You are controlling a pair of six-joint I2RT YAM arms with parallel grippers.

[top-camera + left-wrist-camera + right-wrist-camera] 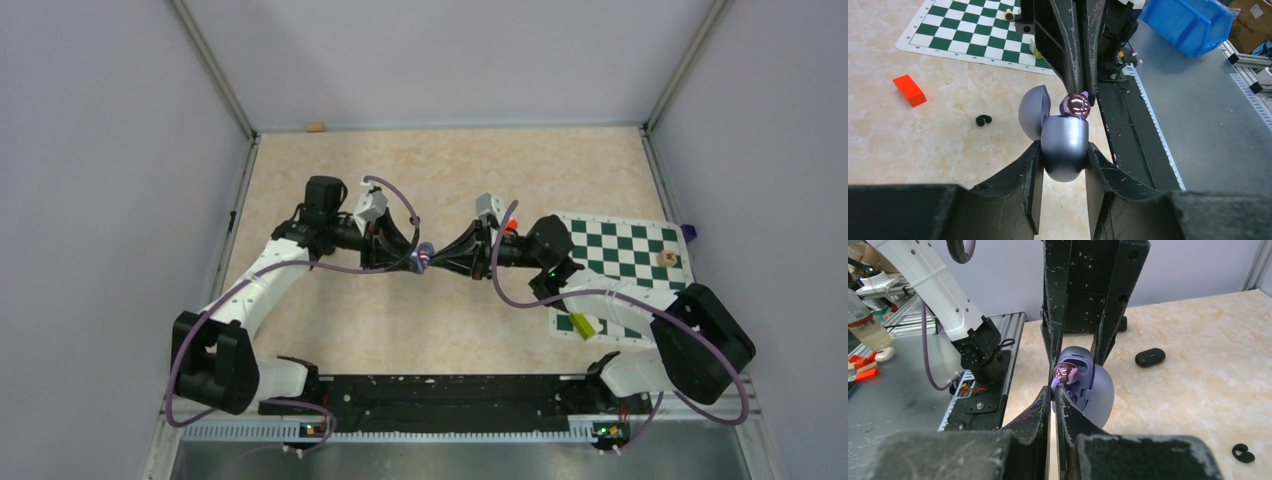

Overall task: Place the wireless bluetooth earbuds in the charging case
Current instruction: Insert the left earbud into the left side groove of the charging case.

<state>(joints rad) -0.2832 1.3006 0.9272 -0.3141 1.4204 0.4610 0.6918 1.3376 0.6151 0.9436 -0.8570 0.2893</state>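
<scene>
The step in hand is seating one bud. At the centre of the top view the two hands meet tip to tip above the pale marbled bench (420,170). The left hand (1063,161) is clenched on the lilac-grey rounded plastic charging case (1064,142), one finger on each side of its body. The case's hinged lid (1032,112) is swung open toward the left of the left wrist frame. The right hand (1054,390) is pinched tight on the glossy lilac-purple earbud (1064,373), which sits at the mouth of the case and touches its rim. In the right wrist view the bud lies against the pale inner moulding, but I cannot tell whether it is down in its socket.

As I judge it, the next move is a short, straight push into the socket while the left hand holds the case firm. The right fingers should then part only slightly and draw back without dragging the bud out.

A small black curled earbud (983,120) lies loose on the bench, left of centre in the left wrist frame, near a small red block (909,90). A black oval pod (1150,357) rests on the bench right of centre in the right wrist frame. The remaining buds do not show.
</scene>
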